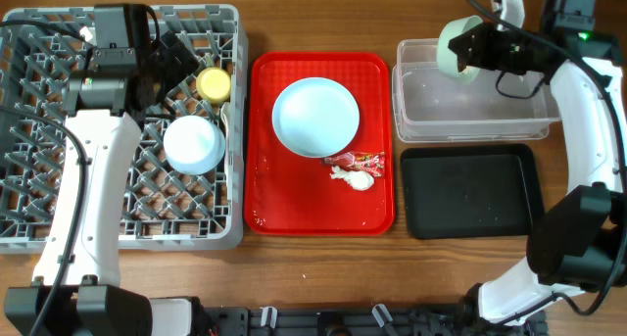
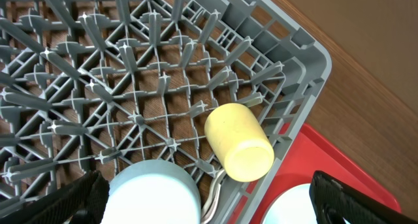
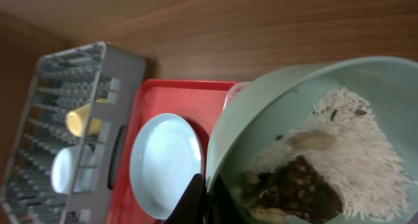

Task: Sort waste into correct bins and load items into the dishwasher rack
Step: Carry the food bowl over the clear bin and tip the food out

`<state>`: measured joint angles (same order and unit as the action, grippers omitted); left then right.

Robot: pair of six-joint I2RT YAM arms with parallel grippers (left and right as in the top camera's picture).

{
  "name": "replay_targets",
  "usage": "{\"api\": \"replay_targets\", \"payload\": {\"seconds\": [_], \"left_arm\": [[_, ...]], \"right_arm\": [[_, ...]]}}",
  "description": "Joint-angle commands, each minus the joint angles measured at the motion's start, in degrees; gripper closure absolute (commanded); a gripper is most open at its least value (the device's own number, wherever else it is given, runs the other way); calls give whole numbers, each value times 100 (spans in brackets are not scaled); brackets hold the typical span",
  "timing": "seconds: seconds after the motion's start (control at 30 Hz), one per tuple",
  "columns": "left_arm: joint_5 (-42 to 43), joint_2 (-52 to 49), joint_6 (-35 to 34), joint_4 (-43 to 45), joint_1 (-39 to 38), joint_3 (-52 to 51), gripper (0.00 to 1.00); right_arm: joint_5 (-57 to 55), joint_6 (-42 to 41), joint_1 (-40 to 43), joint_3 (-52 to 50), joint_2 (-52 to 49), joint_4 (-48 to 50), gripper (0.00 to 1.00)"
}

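Two arms reach over a wooden counter (image 1: 323, 267). At the upper right of the overhead frame, the right tool (image 1: 477, 48) is clamped on the rim of a green bowl (image 1: 457, 48), with one dark finger (image 3: 196, 196) pressed against the outside of the rim in the wrist view. The bowl is tipped steeply on its side above the left end of the clear tub (image 1: 470, 130). White rice (image 3: 356, 139) and a brown lump (image 3: 300, 185) cling to the inside of the bowl. Just below the tub lies the black tray (image 1: 470, 191), with a narrow strip of counter between them.

In the middle of the frame sits a flat red tray (image 1: 269, 194). On it rests a light blue plate (image 1: 315, 117), upright, and below the plate's lower right edge lie a red-and-white wrapper (image 1: 361, 161) and a crumpled tissue (image 1: 359, 179), touching each other.

The grey rack (image 1: 29, 228) fills the left side. Near its upper right corner a yellow cup (image 2: 239, 142) lies tilted among the pegs. Below it stands a white bowl (image 1: 193, 144), upside down. A white utensil handle (image 2: 214, 192) shows between the two; fork or spoon, I cannot tell. The left tool (image 2: 209, 201) hangs over this corner of the rack, its black fingers (image 2: 78, 198) spread wide apart and holding nothing.
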<state>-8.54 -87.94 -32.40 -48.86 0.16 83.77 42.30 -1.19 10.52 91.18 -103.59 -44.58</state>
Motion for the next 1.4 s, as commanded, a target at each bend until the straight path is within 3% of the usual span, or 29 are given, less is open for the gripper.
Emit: {"api": "replay_targets", "payload": {"seconds": [0.0,0.23,0.37,0.8,1.0,1.1,1.37], "left_arm": [[-33,50,66,13,28,68,0],[-33,50,66,13,28,68,0],[-33,50,66,15,28,68,0],[-33,50,66,13,28,68,0],[-33,50,66,13,28,68,0],[-33,50,66,13,28,68,0],[-33,50,66,13,28,68,0]], "right_arm": [[1239,118,245,-470,-9,479,96],[2302,118,614,-1220,-42,1464,96],[2710,162,761,-1318,-184,1576,96],[4190,1467,933,-1589,-295,1838,96],[4286,1598,1185,-1589,-295,1847,96],[5047,1606,1257,-1589,-295,1912,96],[5069,1552,1270,-1589,-306,2142,96]]}}
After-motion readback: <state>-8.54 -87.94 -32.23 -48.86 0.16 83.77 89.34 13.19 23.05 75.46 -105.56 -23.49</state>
